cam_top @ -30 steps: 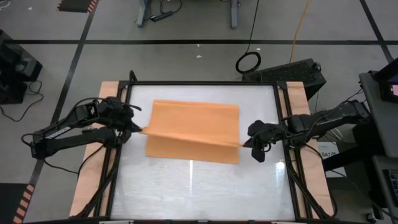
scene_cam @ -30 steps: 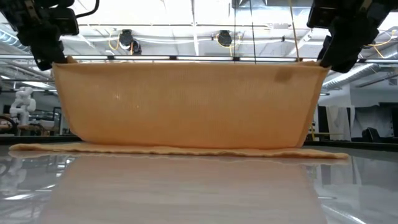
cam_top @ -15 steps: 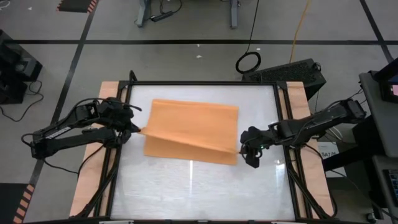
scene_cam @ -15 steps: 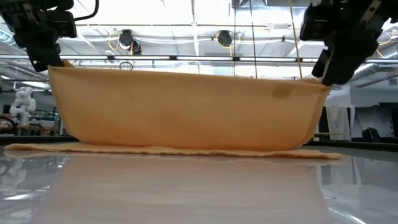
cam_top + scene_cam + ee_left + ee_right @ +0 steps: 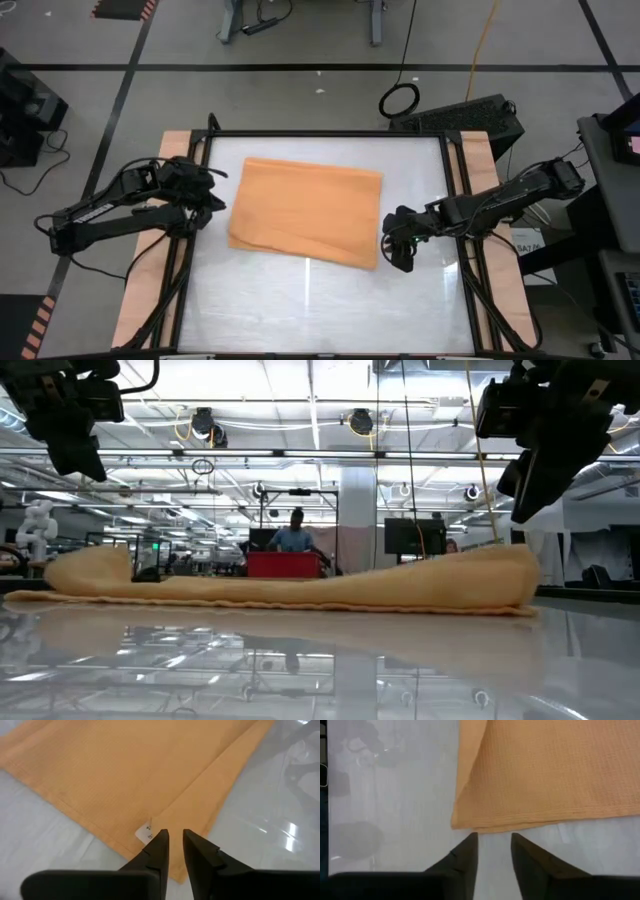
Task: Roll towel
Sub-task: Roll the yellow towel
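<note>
Fingers on both grippers stand slightly parted with nothing between them: left gripper (image 5: 173, 836) hangs over the towel's tagged corner, right gripper (image 5: 492, 840) just off the opposite corner, over bare tabletop (image 5: 320, 300). Towel (image 5: 306, 211) lies folded in two layers toward the far half of the table, flat, unheld; white tag (image 5: 145, 833) shows at the left corner. Low view shows the right end (image 5: 490, 575) puffed up higher than the left, so the fold is loose, not pressed.

Risks, as judgement:
- Layers look offset at the near edge; rolling from here likely gives a skewed, coned roll.
- Pinching only the top layer would peel the fold open.
- Puffy right end may spring apart once rolled.
- Glossy tabletop: cloth may slide instead of turning over.
</note>
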`<state>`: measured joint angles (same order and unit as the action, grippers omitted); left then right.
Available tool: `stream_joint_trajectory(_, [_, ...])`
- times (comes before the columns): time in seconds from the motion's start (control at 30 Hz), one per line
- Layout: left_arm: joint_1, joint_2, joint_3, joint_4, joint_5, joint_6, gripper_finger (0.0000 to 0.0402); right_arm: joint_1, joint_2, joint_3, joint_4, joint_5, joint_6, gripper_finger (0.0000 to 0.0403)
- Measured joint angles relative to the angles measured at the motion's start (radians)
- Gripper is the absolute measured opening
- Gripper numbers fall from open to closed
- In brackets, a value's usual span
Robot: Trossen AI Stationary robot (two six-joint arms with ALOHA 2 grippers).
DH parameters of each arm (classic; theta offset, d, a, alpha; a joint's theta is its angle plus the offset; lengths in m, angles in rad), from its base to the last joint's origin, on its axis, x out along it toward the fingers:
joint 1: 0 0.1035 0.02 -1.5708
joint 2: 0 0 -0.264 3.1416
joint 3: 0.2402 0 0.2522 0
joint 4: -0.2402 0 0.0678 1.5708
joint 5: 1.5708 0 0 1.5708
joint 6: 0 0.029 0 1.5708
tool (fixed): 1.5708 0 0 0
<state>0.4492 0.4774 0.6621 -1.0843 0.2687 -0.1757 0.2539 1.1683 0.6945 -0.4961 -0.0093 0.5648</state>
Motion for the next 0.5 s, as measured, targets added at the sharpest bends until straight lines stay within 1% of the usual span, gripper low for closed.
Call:
stream_joint_trajectory(0.13, [0.000, 0.000, 0.000, 0.003, 0.001, 0.000, 0.0064, 0.000, 0.000, 0.000, 0.001, 0.004, -0.004, 0.0144])
stream_joint_trajectory(0.27, [0.000, 0.000, 0.000, 0.019, 0.020, -0.001, 0.0064, 0.000, 0.000, 0.000, 0.007, 0.033, -0.004, 0.0154])
stream_joint_trajectory(0.37, [0.000, 0.000, 0.000, 0.080, 0.051, -0.001, 0.0064, 0.003, 0.000, 0.000, 0.018, 0.106, -0.005, 0.0155])
stream_joint_trajectory(0.43, [0.000, 0.000, 0.000, 0.143, 0.058, -0.002, 0.0064, 0.003, 0.000, 0.000, 0.029, 0.175, -0.004, 0.0155])
stream_joint_trajectory(0.5, [0.000, 0.002, 0.000, 0.214, 0.058, -0.002, 0.0063, -0.003, 0.000, 0.000, 0.046, 0.264, -0.002, 0.0155])
